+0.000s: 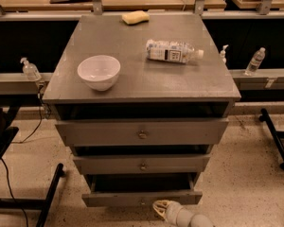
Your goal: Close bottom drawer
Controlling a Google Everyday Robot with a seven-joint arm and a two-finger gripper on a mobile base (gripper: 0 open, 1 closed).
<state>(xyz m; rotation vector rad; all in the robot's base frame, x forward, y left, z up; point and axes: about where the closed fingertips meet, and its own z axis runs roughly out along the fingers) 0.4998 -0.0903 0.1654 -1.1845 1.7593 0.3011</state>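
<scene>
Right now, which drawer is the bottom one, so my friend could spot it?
Find the grey cabinet with a white bowl on top and look down its front. The bottom drawer is lowest, by the floor, with the gripper at its front. Its front is slimmer and narrower than the two above.

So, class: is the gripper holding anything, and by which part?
Nothing visibly held: the gripper sits at the lower front edge of the bottom drawer, right of centre.
</scene>
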